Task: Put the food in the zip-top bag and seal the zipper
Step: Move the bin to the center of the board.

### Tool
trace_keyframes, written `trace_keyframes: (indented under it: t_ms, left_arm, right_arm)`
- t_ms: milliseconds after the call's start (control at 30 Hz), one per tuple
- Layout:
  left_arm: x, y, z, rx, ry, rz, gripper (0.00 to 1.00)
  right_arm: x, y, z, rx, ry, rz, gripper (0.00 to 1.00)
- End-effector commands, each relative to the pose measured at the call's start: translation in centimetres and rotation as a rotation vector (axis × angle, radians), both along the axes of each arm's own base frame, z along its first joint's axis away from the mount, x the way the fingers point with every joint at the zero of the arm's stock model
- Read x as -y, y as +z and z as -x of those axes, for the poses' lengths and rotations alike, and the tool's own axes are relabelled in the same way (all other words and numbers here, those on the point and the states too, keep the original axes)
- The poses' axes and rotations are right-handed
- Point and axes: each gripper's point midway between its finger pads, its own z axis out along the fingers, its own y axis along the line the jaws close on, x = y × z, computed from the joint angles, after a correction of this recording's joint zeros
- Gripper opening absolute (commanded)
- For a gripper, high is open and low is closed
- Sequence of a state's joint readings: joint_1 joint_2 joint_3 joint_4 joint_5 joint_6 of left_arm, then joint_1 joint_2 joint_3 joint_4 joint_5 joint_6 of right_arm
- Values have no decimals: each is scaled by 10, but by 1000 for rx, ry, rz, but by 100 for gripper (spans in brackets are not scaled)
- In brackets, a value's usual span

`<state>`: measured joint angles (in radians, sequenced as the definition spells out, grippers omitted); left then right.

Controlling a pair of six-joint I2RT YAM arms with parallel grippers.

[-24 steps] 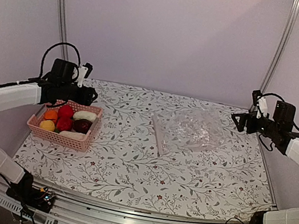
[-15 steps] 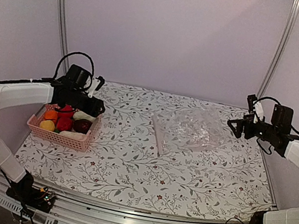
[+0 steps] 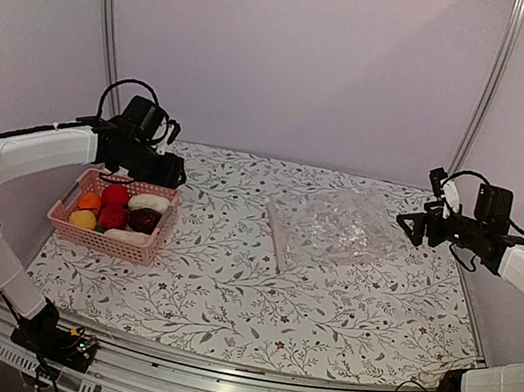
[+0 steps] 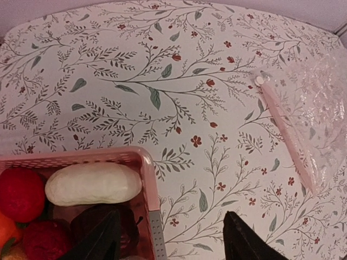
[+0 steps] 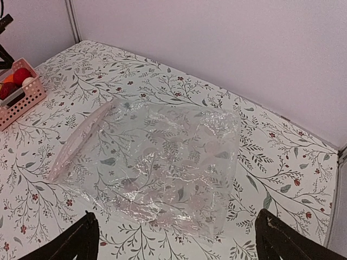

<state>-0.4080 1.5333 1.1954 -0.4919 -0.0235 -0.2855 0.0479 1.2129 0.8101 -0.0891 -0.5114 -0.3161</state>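
My zip-top bag (image 5: 162, 162) looks like clear, crinkly, glossy plastic; the pink basket (image 4: 149, 184) is slatted plastic; the food (image 4: 92, 183) looks matt.

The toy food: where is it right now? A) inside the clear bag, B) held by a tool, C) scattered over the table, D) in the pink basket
D: the toy food sits in the pink basket, while the clear bag lies flat and empty on the table.

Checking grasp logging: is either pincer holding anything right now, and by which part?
Nothing is held. The left pincer is open above the pink basket; the right pincer is open above the zip-top bag, which lies flat on the table. The food sits in the basket.
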Motion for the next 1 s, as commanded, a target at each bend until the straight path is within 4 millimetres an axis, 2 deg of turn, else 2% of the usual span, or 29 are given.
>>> trace_keyframes:
  t_ms: [0,333,467,767,967]
  left_arm:
    - [2,-23,12,-119,52,-13,62]
    - [14,-54,24,-180,30,-77,57]
    - [12,-65,26,-206,45,-98,56]
    - [10,-75,24,-217,68,-138,56]
    - [13,-88,22,-247,56,-151,50]
  right_arm:
    - [-4,-14,6,-33,32,17,99]
    - [-8,-24,6,-70,64,20,99]
    - [-9,-24,7,-67,69,26,99]
    - [-10,-24,9,-67,78,26,99]
    - [-10,-25,10,-73,84,24,99]
